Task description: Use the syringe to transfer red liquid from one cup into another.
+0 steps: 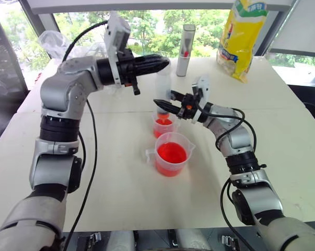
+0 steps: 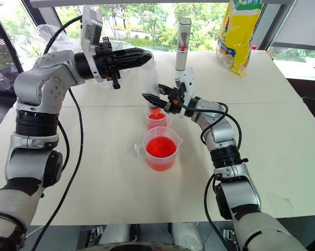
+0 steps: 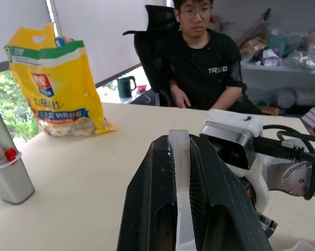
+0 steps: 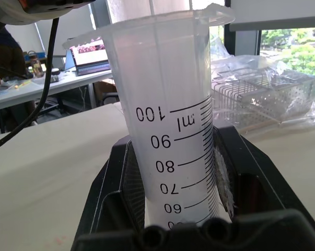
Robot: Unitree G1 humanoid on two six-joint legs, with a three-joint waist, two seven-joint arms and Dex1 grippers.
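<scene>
Right wrist view: syringe (image 4: 173, 146) between end effector (image 4: 173, 172) fingers

Syringe (image 4: 173, 146): clear, frosted plastic, smooth, black printed marks. 2 cups, large cup (image 1: 171, 155) and small cup (image 1: 163, 125): clear glossy plastic. Worktop (image 1: 120, 188): matt off-white, smooth. Snack bag (image 1: 243, 36): glossy yellow film. Left hand (image 3: 181, 204) fingers (image 3: 147, 209): matt black ribbed plastic.

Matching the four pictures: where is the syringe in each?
Left eye: syringe upright at centre, over the smaller cup.
Right eye: syringe just left of centre.
Left wrist: plunger clamped in left gripper.
Right wrist: graduated barrel in right gripper.
Landmark: yellow bag, top right in eye views.
</scene>
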